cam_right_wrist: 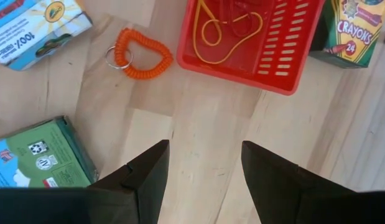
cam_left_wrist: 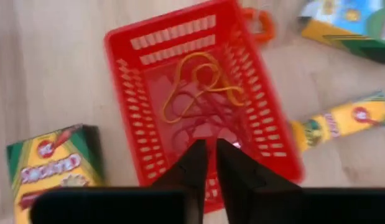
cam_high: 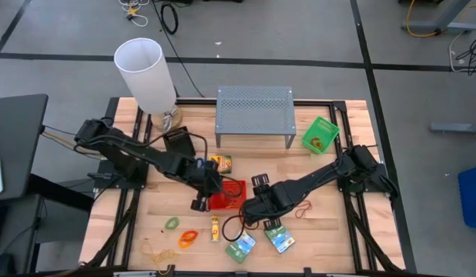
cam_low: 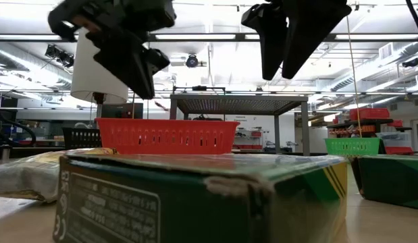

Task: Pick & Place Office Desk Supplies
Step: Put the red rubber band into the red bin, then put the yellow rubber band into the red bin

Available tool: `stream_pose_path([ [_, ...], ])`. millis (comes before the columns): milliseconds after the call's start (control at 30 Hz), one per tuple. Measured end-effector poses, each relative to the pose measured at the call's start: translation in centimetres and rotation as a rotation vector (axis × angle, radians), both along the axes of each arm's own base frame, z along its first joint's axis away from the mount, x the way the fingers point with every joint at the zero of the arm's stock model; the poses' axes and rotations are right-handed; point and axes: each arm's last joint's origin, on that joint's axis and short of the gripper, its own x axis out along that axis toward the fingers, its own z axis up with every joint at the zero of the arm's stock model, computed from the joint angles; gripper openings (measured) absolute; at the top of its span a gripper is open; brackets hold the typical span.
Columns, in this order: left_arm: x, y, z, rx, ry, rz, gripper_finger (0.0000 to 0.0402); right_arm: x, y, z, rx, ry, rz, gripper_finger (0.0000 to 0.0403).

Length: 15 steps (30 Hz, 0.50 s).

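red mesh tray (cam_left_wrist: 198, 106): bright red, slotted walls
rubber bands (cam_left_wrist: 201, 87): yellow-orange and red loops
crayon box (cam_right_wrist: 357, 28): green and yellow, red lettering
coiled wrist band (cam_right_wrist: 142, 55): orange, with a silver ring
packets (cam_right_wrist: 40, 158): green, blue and white print
green mesh tray (cam_high: 320, 134): vivid green
lampshade (cam_high: 145, 73): plain white
perforated stand (cam_high: 254, 108): grey, dotted with holes
table (cam_right_wrist: 204, 137): pale wood planks

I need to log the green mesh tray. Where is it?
In the high view the green mesh tray sits at the table's far right, just right of the grey perforated stand, beyond the right arm.
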Motion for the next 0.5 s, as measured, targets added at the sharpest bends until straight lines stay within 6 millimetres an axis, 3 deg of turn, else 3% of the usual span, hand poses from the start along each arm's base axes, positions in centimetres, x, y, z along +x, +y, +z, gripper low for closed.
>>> stream_pose_path([
  [300,0.4,-0.2,-0.5,0.000,-0.003,-0.030,0.0195,0.1,0.0,0.0,0.001,-0.005,0.006,0.0208],
  [500,-0.8,0.3,-1.0,0.055,0.116,0.091,0.0269,0.0,0.0,0.0,-0.001,-0.003,0.009,0.0208],
])
